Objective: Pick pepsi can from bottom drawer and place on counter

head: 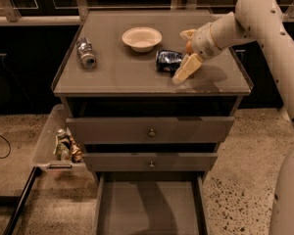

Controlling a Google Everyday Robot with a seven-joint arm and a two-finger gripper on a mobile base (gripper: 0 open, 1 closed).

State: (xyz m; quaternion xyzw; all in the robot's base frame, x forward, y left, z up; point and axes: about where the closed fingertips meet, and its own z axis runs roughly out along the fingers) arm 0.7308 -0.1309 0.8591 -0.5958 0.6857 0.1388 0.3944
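Observation:
The pepsi can (pixel 167 60), dark blue and dented, lies on its side on the counter (pixel 122 77), right of the middle. My gripper (pixel 185 54) is just to the right of the can, low over the counter, with its pale fingers (pixel 184 70) spread wide and open; the can lies at their tips and they do not clamp it. The bottom drawer (pixel 149 204) is pulled out below, and its flat floor shows nothing on it.
A white bowl (pixel 142 37) sits at the back of the counter, just left of the can. A silver-grey can (pixel 86 53) lies at the counter's left. A clear bin (pixel 63 143) with small items hangs at the cabinet's left. Two knobbed drawers are shut.

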